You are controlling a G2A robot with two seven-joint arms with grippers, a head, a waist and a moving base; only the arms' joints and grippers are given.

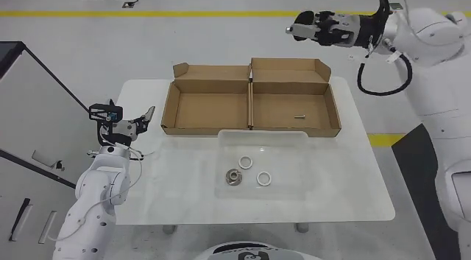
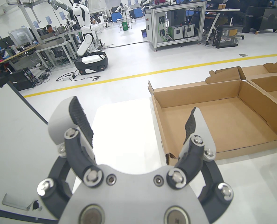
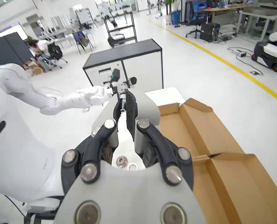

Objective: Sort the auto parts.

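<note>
Right wrist view: right gripper (image 3: 125,100) pinches a small bolt (image 3: 122,104) at its very fingertips (image 3: 131,103), above the floor (image 1: 221,39) beyond the cardboard boxes (image 1: 250,76). If it slips there, we reckon we lose it. Left gripper (image 2: 134,106) gapes wide, empty.

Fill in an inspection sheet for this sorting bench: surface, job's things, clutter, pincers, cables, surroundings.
Surface: white table.
Job's things: two open brown cardboard boxes side by side, a small metal bolt in one; clear plastic tray holding two white rings and a round metal part.
Clutter: nothing seen.
Pincers: left pincer open, at the table's edge; right pincer shut on a small threaded metal screw, raised beyond the boxes.
Cables: black cable on the floor.
Surroundings: yellow floor line; white cabinet with black top.
</note>
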